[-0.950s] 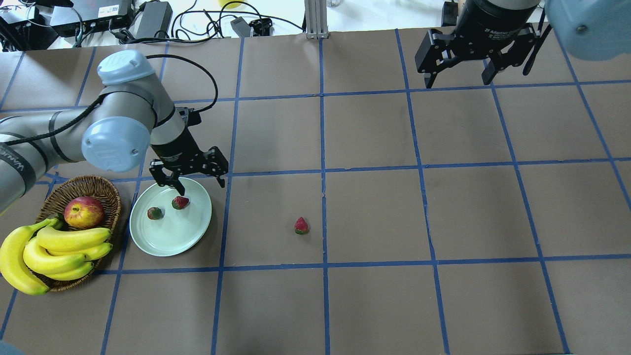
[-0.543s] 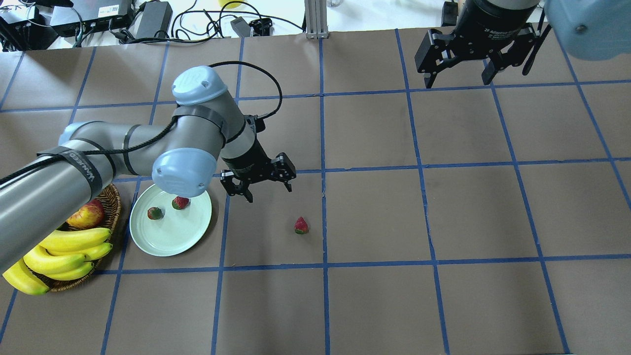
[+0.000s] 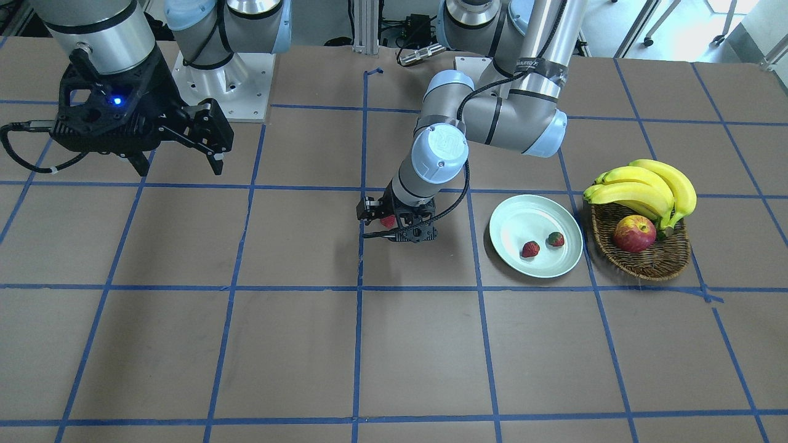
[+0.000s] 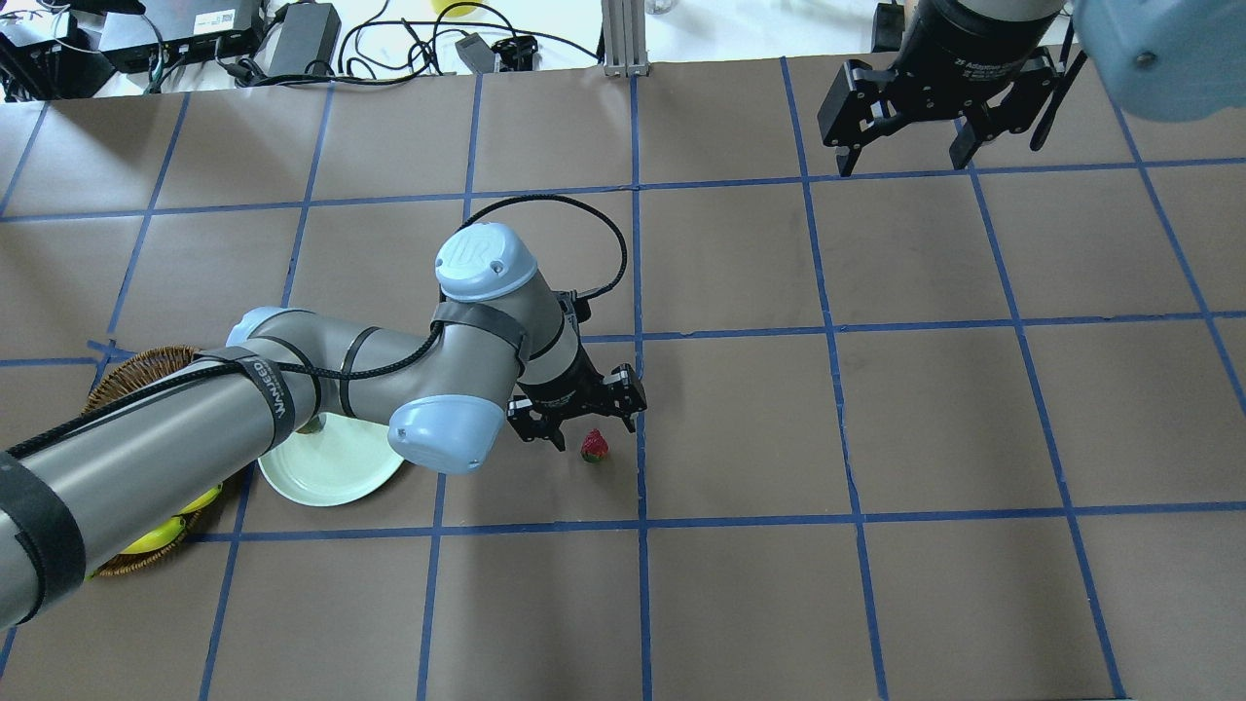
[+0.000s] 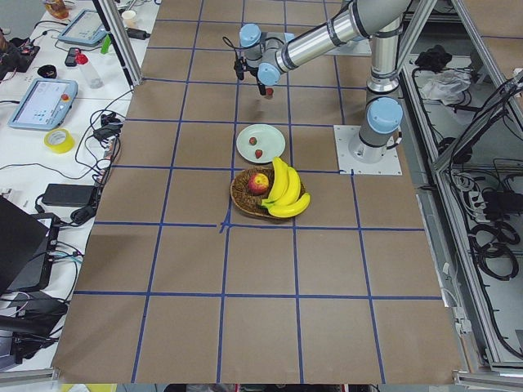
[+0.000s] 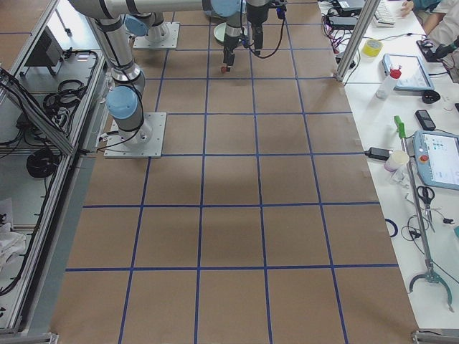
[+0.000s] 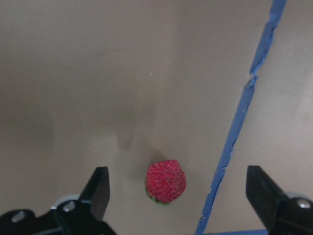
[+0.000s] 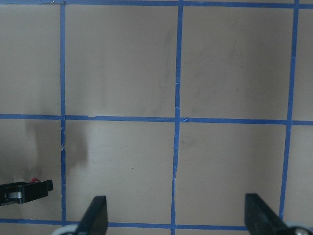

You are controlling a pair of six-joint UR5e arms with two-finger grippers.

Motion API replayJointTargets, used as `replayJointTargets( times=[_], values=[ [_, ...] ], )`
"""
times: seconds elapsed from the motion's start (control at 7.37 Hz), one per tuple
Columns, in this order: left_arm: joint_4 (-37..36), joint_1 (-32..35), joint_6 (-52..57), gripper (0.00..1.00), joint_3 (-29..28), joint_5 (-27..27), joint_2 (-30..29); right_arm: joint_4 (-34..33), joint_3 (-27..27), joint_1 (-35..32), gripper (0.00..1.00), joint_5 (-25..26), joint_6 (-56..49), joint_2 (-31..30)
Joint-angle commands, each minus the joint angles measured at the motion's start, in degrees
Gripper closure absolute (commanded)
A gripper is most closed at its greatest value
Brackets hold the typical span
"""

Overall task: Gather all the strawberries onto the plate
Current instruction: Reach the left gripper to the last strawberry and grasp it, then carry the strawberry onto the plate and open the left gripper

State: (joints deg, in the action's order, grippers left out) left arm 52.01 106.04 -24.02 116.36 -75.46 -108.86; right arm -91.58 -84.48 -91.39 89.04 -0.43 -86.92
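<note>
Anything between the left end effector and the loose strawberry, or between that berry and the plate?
Nothing visible. The left end effector is open over the strawberry; only bare table lies between berry and plate.

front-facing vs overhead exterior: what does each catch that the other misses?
Front-facing only: one strawberry and another strawberry lying on the plate, plus the apple in the basket. The left arm hides them overhead. Overhead only: the cables past the far edge of the table. Both: the last strawberry on the table by the open left claw, the plate, and the open right claw.
</note>
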Motion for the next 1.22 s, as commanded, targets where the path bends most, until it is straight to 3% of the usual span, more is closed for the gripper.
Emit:
replayJointTargets(
  times=[0.0, 0.14, 0.54, 0.68, 0.81, 0.95, 1.09],
  values=[
    [-0.2, 0.5, -0.3, 0.33, 1.9, -0.1, -0.3, 0.0, -0.1, 0.1, 0.0, 0.0, 0.0, 0.0],
    [0.0, 0.5, -0.4, 0.99, 1.7, 0.4, -0.2, 0.0, -0.1, 0.1, 0.0, -0.1, 0.1, 0.0],
    [0.7, 0.1, -0.3, 1.0, -1.8, -0.2, 0.5, -0.1, -0.1, 0.1, 0.0, -0.1, 0.0, 0.0],
    [5.3, -0.8, 0.2, 1.0, -4.9, -2.0, 1.9, -0.1, -0.1, 0.2, 0.0, 0.0, 0.1, 0.0],
    [11.9, -4.2, 0.7, 1.0, -9.1, -6.8, 2.6, -0.1, -0.1, 0.1, 0.0, 0.0, 0.0, 0.0],
    [16.6, -8.0, 1.9, 1.0, -11.7, -7.9, 3.4, -0.1, -0.1, 0.1, 0.0, 0.0, 0.0, 0.0],
    [17.4, -12.0, 6.9, 1.0, -11.9, -12.9, 4.0, -0.1, -0.1, 0.1, 0.0, 0.0, 0.1, 0.0]
  ],
)
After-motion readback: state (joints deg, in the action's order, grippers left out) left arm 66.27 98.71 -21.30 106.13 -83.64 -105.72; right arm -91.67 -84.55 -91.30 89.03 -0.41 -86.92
